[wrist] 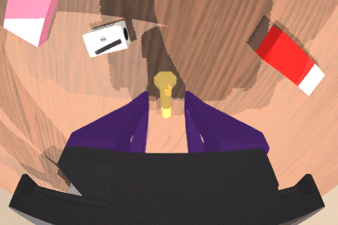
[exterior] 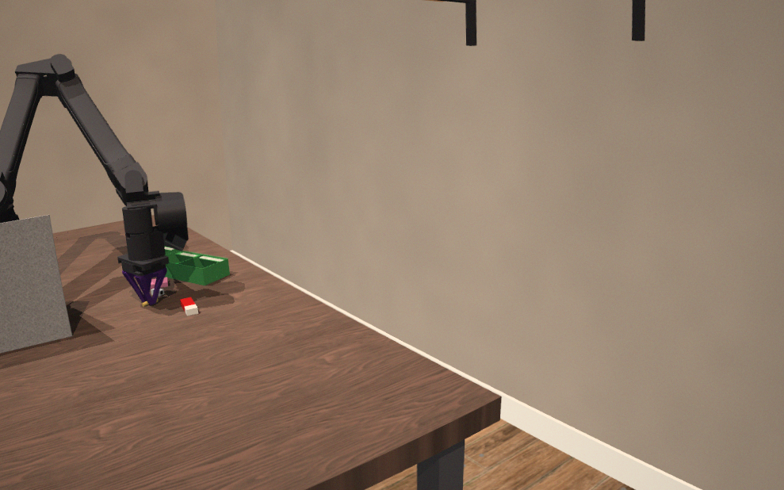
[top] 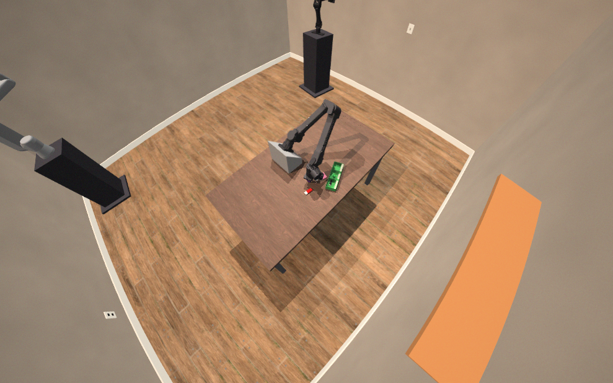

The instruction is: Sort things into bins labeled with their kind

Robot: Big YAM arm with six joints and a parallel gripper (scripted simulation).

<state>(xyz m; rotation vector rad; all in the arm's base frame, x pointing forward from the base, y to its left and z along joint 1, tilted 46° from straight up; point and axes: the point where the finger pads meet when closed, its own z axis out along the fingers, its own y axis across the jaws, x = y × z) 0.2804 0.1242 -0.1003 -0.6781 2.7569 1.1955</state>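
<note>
A small yellow bolt [wrist: 165,90] [exterior: 144,303] lies on the wooden table [exterior: 261,377] between the purple fingers of my gripper [wrist: 166,98] [exterior: 147,299] [top: 312,180]. The gripper is down at the table top and partly open, with a finger on each side of the bolt and not closed on it. A white block with a dark slot [wrist: 106,39] lies just beyond the bolt. A pink and white eraser [wrist: 33,2] [exterior: 165,282] lies further left. A red and white eraser [wrist: 288,60] [exterior: 188,305] [top: 307,191] lies to the right. The green labelled bins [exterior: 200,270] [top: 334,176] stand behind the gripper.
A grey slanted box [exterior: 5,285] [top: 284,157] stands by the arm's base on the left. The table's far edge runs close behind the green bins. Two black pedestals [top: 317,61] [top: 80,173] stand on the floor.
</note>
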